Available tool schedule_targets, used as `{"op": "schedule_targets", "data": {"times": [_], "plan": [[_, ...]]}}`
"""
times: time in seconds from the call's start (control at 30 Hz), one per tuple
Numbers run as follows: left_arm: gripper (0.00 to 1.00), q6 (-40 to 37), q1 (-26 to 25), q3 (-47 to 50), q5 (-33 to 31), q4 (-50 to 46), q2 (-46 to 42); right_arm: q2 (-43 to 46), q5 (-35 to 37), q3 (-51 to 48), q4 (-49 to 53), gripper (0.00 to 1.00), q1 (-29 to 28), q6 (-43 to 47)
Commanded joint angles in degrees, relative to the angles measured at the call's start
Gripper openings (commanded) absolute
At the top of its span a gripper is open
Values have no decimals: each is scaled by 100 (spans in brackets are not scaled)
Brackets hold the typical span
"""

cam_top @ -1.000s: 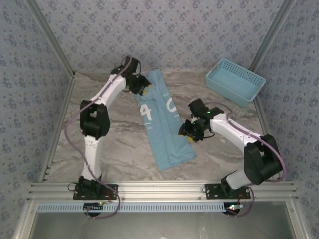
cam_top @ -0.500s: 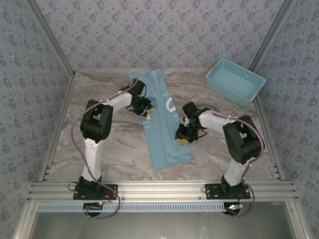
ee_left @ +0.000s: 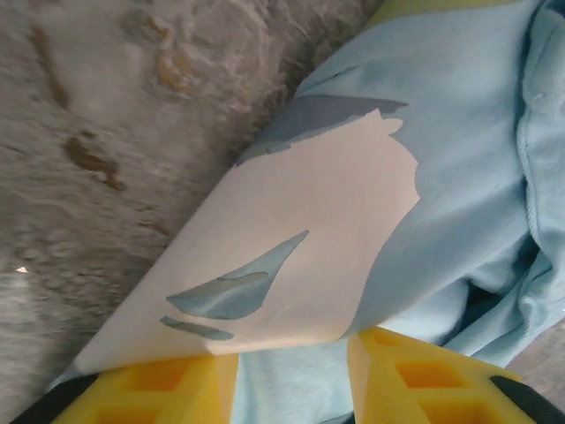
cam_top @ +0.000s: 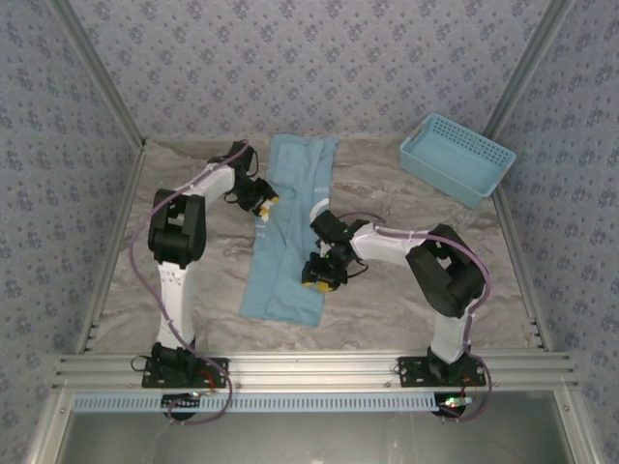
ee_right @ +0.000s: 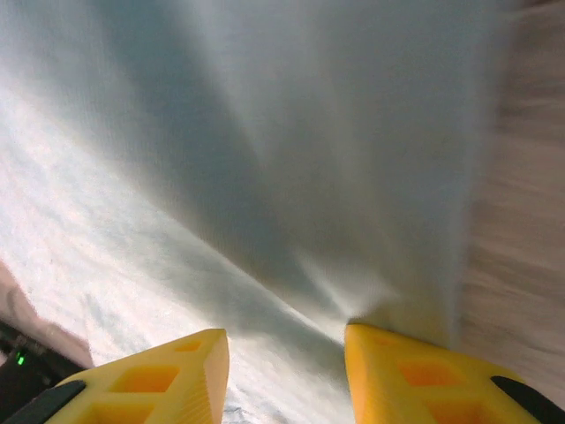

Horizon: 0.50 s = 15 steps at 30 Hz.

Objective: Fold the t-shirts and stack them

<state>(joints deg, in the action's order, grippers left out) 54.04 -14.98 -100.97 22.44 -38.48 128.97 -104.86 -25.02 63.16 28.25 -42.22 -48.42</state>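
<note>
Marbled bench (cam_top: 406, 290) | t-shirt (cam_top: 286, 232) lies long axis far-to-near | left tool (cam_top: 262, 204) is open at its far left edge | right tool (cam_top: 320, 279) is open at its near right edge

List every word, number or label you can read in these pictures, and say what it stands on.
None can be read.
The white print on the t-shirt shows as a folded fragment, with no whole letter legible.
The basket carries no visible label.
</note>
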Motion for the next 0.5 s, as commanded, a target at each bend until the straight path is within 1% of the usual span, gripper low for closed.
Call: {"op": "schedule_targets", "data": {"times": [0.0, 0.07, 0.1, 0.23, 0.3, 0.37, 0.47], "plan": [[48, -478, -84, 415, -434, -637, -985, 660, 817, -338, 592, 46, 216, -133], [50, -551, -84, 925, -573, -868, -1653, 1007, 969, -479, 802, 50, 262, -123], [50, -581, -67, 1361, -575, -962, -1986, 1146, 1025, -536, 853, 51, 266, -143], [45, -775, -123, 3086, -380, -1276, -2997, 1567, 863, -1030, 664, 50, 99, -664], [45, -851, -169, 4026, -161, -1248, -3506, 1618, 746, -1187, 434, 49, -128, -1002], [44, -837, -241, 4765, 102, -1133, -3957, 1555, 676, -1196, 320, 49, -373, -1301], [43, -844, -460, 5420, 434, -1084, -4335, 1381, 653, -1092, 156, 49, -686, -1687]]}}
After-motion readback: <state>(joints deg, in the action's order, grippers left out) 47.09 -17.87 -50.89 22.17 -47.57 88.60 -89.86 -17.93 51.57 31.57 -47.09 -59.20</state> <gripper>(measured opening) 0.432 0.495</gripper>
